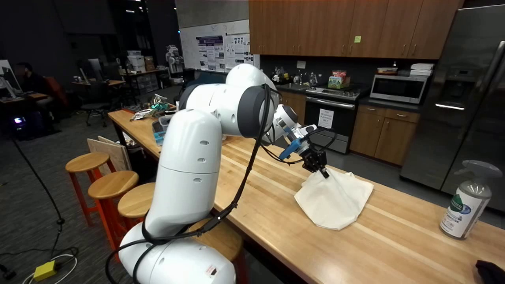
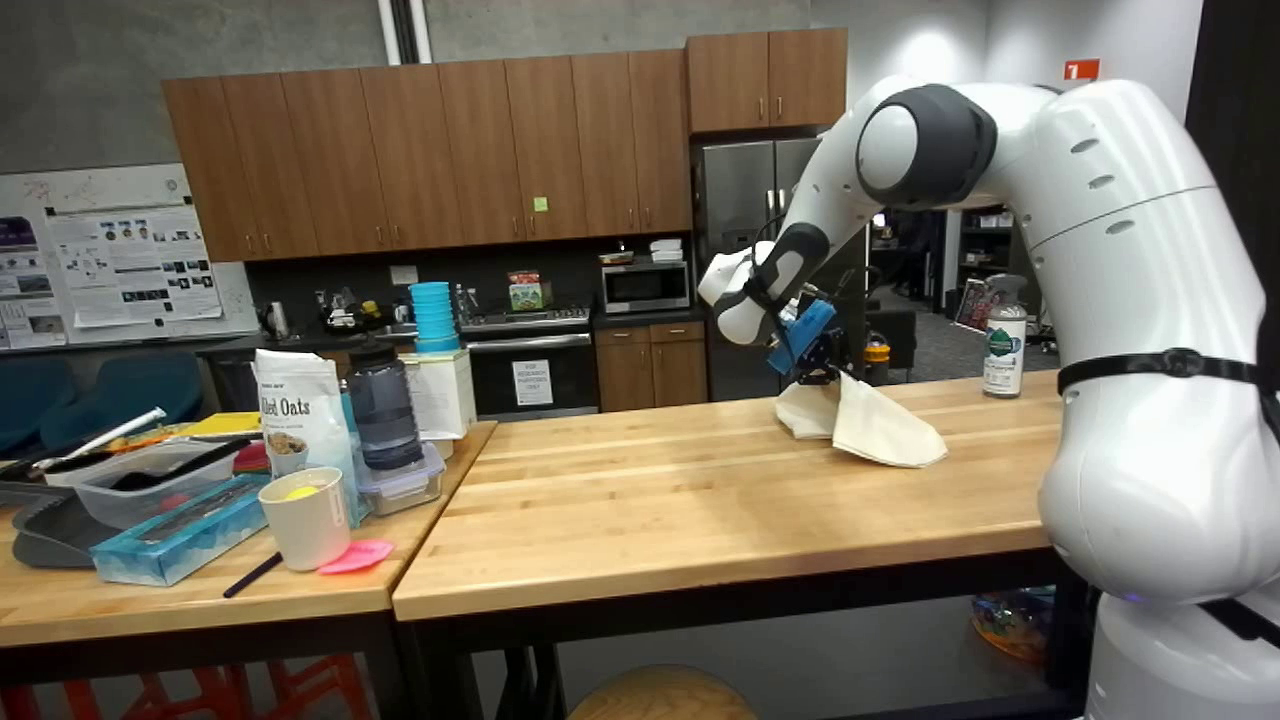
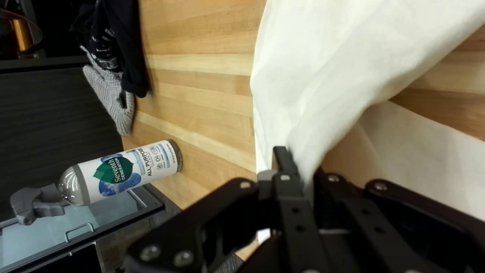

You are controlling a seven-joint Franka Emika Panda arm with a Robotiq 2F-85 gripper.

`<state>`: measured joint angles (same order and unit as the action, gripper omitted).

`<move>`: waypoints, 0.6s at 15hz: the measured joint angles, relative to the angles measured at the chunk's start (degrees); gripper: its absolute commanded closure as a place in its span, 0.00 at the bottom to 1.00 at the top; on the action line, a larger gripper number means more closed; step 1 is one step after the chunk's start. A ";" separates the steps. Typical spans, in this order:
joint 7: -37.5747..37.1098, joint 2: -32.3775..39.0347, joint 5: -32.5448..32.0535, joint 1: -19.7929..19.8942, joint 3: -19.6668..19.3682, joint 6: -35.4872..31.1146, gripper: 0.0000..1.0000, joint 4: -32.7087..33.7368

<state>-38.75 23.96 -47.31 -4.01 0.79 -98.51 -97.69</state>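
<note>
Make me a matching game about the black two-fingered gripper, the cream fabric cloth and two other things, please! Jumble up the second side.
1. black two-fingered gripper
2. cream fabric cloth
3. clear plastic spray bottle
4. pale round cup

A. beside the long light-blue box
B. shut on a bit of fabric
C. upright, showing a green leaf
D. pinched in one place, partly lying on the wooden table

Pairs: 1-B, 2-D, 3-C, 4-A

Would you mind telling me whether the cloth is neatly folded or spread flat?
Neither: the gripper pinches a gathered part of the cloth in a raised peak, and the rest drapes loosely over the table.
</note>
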 measured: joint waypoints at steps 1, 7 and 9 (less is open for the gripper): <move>0.00 0.00 0.00 0.00 0.00 0.00 0.64 -0.01; -0.01 1.06 -0.29 -1.83 0.10 -1.07 0.33 1.01; 0.42 2.52 -0.84 -3.91 0.72 -1.92 0.19 2.43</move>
<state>-38.33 26.47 -48.15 -7.92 1.51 -100.43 -95.26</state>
